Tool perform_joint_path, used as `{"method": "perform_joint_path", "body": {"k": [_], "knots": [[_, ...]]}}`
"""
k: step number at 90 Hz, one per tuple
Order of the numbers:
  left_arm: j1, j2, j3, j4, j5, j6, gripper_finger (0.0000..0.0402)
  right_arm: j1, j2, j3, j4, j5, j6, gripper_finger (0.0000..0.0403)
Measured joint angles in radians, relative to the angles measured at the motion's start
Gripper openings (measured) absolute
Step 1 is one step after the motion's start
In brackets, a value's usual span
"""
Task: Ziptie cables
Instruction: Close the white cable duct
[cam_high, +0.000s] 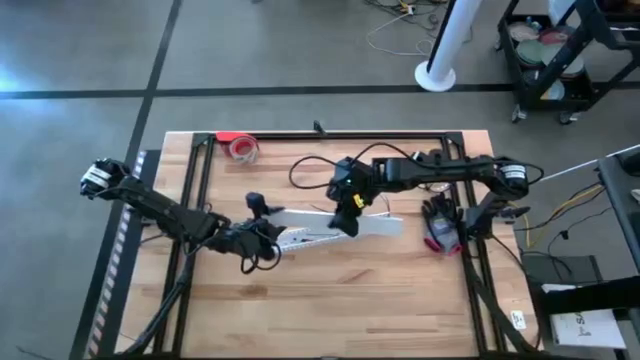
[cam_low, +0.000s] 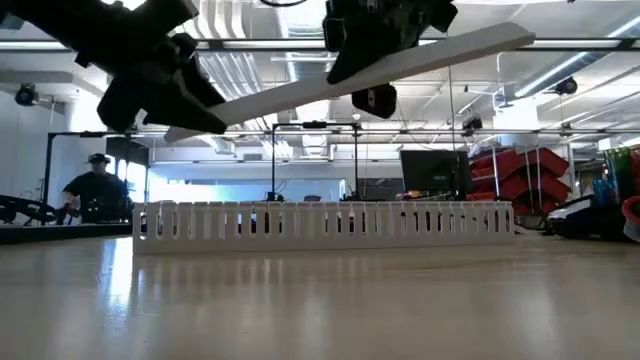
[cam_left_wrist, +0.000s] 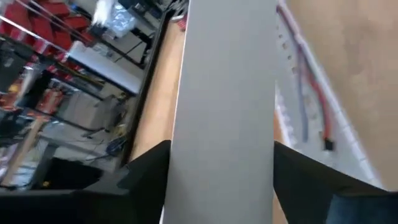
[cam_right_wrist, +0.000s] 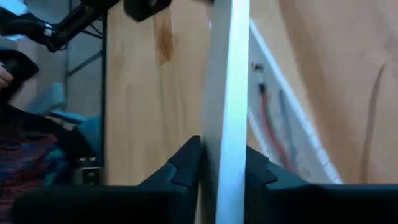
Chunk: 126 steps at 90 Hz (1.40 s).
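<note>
A long white flat strip (cam_high: 375, 224) hangs in the air over the table, its left end lower than its right end (cam_low: 500, 40). My left gripper (cam_high: 262, 240) is shut on it near its left end. My right gripper (cam_high: 350, 216) is shut on it farther right. Under the strip a white slotted duct (cam_low: 320, 226) lies flat on the table. Thin red and pale cables (cam_left_wrist: 306, 93) lie inside the duct, ending in a small dark connector (cam_left_wrist: 326, 144). They also show in the right wrist view as cables (cam_right_wrist: 268, 118). My left gripper holds the strip near its left end, one finger on each long edge (cam_left_wrist: 180, 155), so the strip's full width fills the gap. The strip runs on away from the fingers, clear of the table. My right gripper pinches the strip's two flat faces (cam_right_wrist: 227, 155) between its fingers, and the strip shows edge-on between them. The fingers lie across the strip, which is lifted clear above the duct.
A red tape roll (cam_high: 240, 147) lies at the far left of the table. A black cable loop (cam_high: 310, 170) hangs from my right arm, and a black and red glove (cam_high: 440, 228) lies at the right. A person (cam_low: 95, 190) sits in the room beyond.
</note>
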Motion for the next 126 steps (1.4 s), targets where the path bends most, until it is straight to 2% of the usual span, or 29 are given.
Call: {"method": "perform_joint_path", "body": {"k": [16,25,39,49,59,71,91,126], "knots": [[0.003,0.0,0.044,-0.116,0.082,-0.124,0.0216,0.032,-0.002,0.056,0.008,0.202,-0.201,0.0165],[0.006,0.0,0.061,-0.164,0.119,-0.199,0.0216,0.064,-0.003,0.059,0.084,0.327,-0.336,0.0209],[0.039,0.0,0.08,-0.217,0.182,-0.316,0.0218,0.131,0.023,0.038,0.248,0.345,-0.467,0.0267],[0.056,0.0,0.082,-0.224,0.204,-0.347,0.0217,0.169,0.071,0.035,0.301,0.352,-0.528,0.0301],[0.06,0.0,0.082,-0.222,0.222,-0.355,0.0218,0.186,0.12,0.035,0.334,0.422,-0.568,0.0327],[0.06,0.0,0.082,-0.214,0.232,-0.355,0.0218,0.18,0.168,0.048,0.337,0.482,-0.582,0.0341],[0.069,0.001,0.082,-0.181,0.249,-0.33,0.0219,0.172,0.226,0.105,0.33,0.488,-0.614,0.0344],[0.09,0.002,0.082,-0.154,0.29,-0.32,0.022,0.172,0.342,0.264,0.19,0.574,-0.593,0.0344]]}}
